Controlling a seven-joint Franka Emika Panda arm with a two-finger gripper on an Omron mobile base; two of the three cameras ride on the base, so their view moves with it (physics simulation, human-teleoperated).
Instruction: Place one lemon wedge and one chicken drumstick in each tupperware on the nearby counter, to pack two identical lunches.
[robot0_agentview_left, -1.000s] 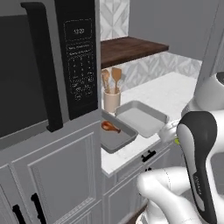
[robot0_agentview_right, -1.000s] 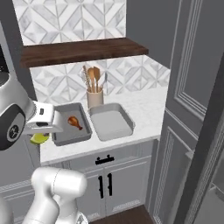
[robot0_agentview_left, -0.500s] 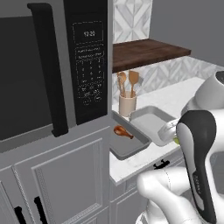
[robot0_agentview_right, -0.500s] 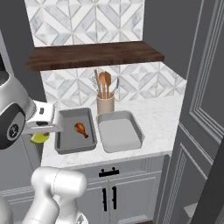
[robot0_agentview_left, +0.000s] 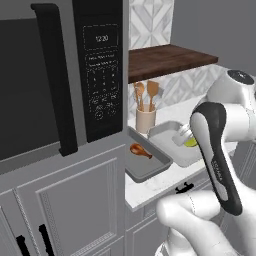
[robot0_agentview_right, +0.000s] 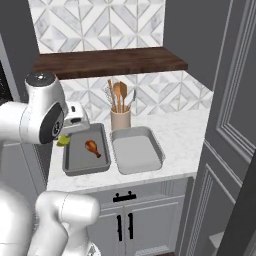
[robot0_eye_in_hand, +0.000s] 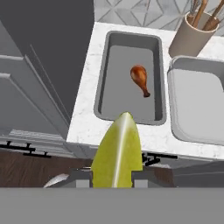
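Clamped in my end effector (robot0_eye_in_hand: 114, 180) is 1 lemon wedge (robot0_eye_in_hand: 117, 154), held above the worktop (robot0_eye_in_hand: 131, 135) edge so I can carry it over the darker tupperware (robot0_eye_in_hand: 114, 94), where 1 chicken drumstick (robot0_eye_in_hand: 140, 79) lies.

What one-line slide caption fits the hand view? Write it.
Gripper shut on a lemon wedge, hanging short of the darker tupperware holding one chicken drumstick; lighter tupperware bare.

Drumstick (robot0_agentview_left: 140, 150) in darker tray (robot0_agentview_left: 161, 165), lemon wedge (robot0_agentview_left: 190, 143) above worktop edge
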